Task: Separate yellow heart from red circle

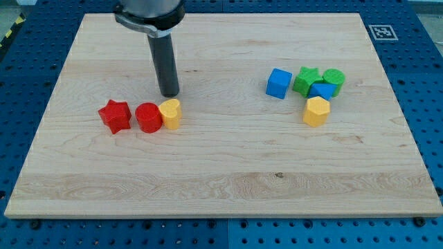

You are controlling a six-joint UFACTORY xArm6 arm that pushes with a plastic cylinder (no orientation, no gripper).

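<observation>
The yellow heart (171,114) lies at the view's left centre, touching the right side of the red circle (148,117). A red star (115,115) sits just left of the red circle. My tip (169,94) stands just above the yellow heart toward the view's top, very close to its upper edge; I cannot tell if it touches.
At the view's right is a cluster: a blue cube (279,83), a green star (306,80), a green cylinder (333,80), a smaller blue block (322,90) and a yellow hexagon (316,111). The wooden board (221,187) ends on a blue pegboard surround.
</observation>
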